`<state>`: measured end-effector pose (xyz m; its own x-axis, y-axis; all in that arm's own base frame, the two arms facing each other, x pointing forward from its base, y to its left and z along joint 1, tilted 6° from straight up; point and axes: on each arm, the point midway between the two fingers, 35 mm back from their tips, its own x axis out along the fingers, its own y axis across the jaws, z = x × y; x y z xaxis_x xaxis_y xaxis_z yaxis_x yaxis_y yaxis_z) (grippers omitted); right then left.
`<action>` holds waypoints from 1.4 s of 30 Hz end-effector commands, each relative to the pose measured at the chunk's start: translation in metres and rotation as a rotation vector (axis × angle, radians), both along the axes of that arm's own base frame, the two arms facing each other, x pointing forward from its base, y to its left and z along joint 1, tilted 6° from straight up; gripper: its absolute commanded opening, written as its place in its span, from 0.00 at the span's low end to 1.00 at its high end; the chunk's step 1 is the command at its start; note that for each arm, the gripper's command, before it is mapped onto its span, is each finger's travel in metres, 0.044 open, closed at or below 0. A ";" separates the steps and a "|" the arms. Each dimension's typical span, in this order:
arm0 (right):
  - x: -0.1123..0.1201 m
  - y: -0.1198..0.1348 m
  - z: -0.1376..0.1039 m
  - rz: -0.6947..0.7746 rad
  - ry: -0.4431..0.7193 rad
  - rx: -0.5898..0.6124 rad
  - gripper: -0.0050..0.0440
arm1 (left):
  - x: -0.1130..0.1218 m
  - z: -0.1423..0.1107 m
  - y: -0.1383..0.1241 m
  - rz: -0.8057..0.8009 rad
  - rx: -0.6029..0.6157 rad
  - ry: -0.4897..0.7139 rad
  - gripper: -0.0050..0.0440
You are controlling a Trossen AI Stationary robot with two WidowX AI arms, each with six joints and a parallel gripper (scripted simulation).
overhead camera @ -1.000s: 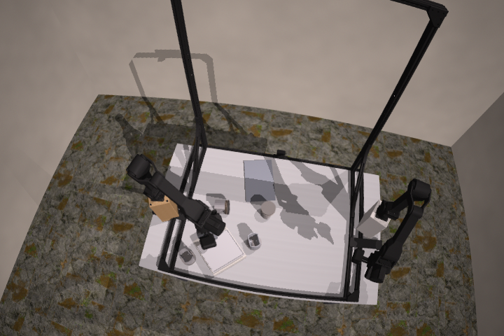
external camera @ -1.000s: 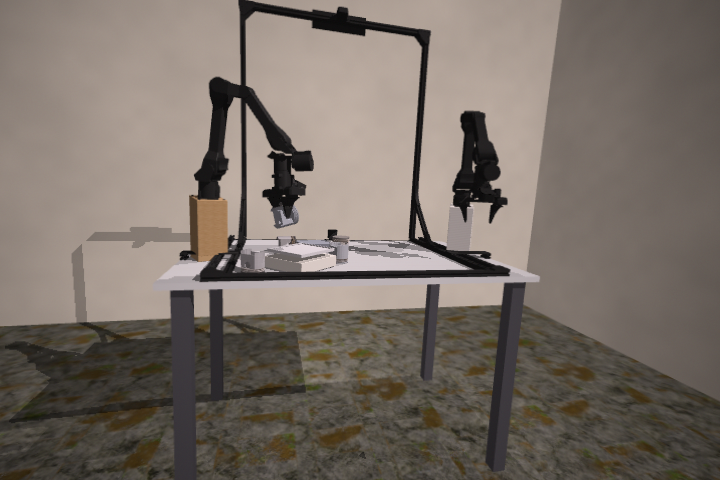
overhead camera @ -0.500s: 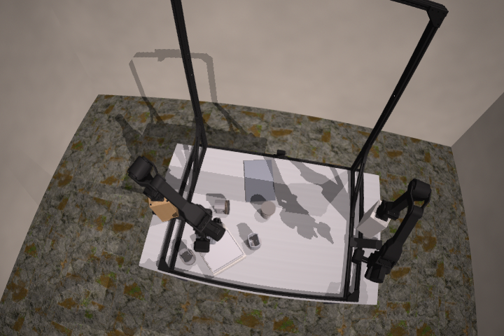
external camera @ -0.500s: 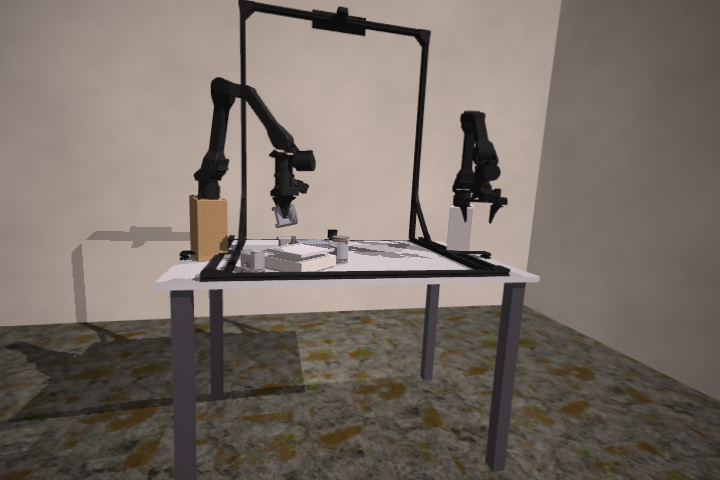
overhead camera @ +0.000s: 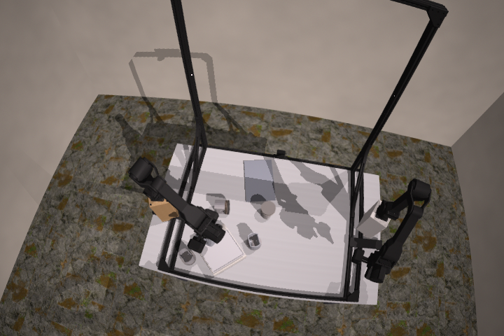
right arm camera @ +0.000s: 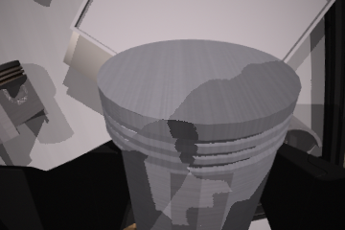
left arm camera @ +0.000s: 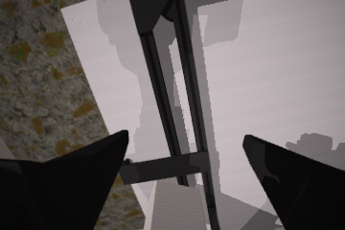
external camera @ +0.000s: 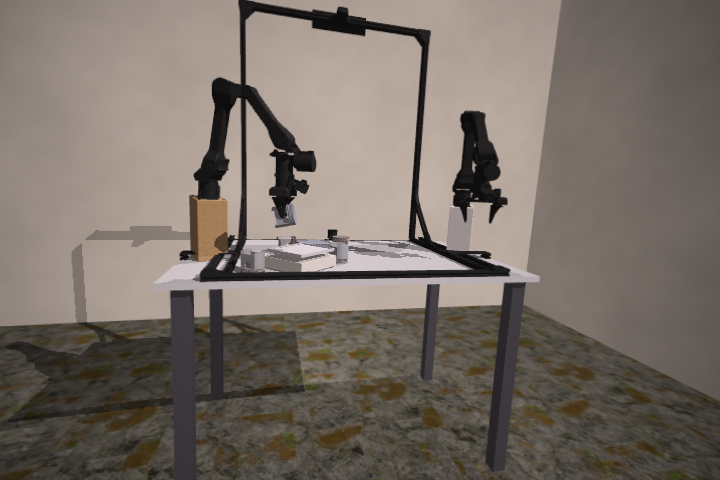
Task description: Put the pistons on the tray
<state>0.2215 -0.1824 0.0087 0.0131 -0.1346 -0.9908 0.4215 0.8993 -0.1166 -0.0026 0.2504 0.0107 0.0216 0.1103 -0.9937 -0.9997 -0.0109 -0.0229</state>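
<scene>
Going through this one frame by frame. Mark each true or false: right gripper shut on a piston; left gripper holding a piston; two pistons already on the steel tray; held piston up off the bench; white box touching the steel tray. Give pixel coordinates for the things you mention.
1. The right gripper (overhead camera: 208,242) (external camera: 284,216) (right arm camera: 192,139) is shut on a piston (external camera: 286,217) (right arm camera: 195,86). True.
2. The left gripper (overhead camera: 369,259) (external camera: 478,219) (left arm camera: 187,137) holds a piston. False: it is open, with nothing between its fingers.
3. Two pistons are already on the steel tray (overhead camera: 258,182). False: none is on it.
4. The held piston is up off the bench. True.
5. The white box (overhead camera: 225,253) (external camera: 301,261) (right arm camera: 195,21) touches the steel tray. False: they stand apart on the bench.
</scene>
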 end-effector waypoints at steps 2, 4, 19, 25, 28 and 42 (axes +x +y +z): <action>0.003 -0.002 0.002 -0.095 -0.024 0.011 0.43 | 0.000 0.000 0.000 -0.003 0.000 -0.002 1.00; 0.003 -0.002 0.002 -0.147 -0.032 0.018 0.43 | 0.000 0.000 0.000 -0.003 0.000 -0.002 1.00; 0.052 -0.027 0.006 -0.210 -0.043 0.033 0.43 | 0.000 0.000 0.000 -0.003 0.000 -0.002 1.00; 0.072 -0.037 0.008 -0.210 -0.042 0.032 0.43 | 0.000 0.000 0.000 -0.003 0.000 -0.002 1.00; 0.072 -0.037 0.008 -0.134 -0.019 0.035 0.43 | 0.000 0.000 0.000 -0.003 0.000 -0.002 1.00; 0.072 -0.037 0.008 0.173 0.072 0.045 0.43 | 0.000 0.000 0.000 -0.003 0.000 -0.002 1.00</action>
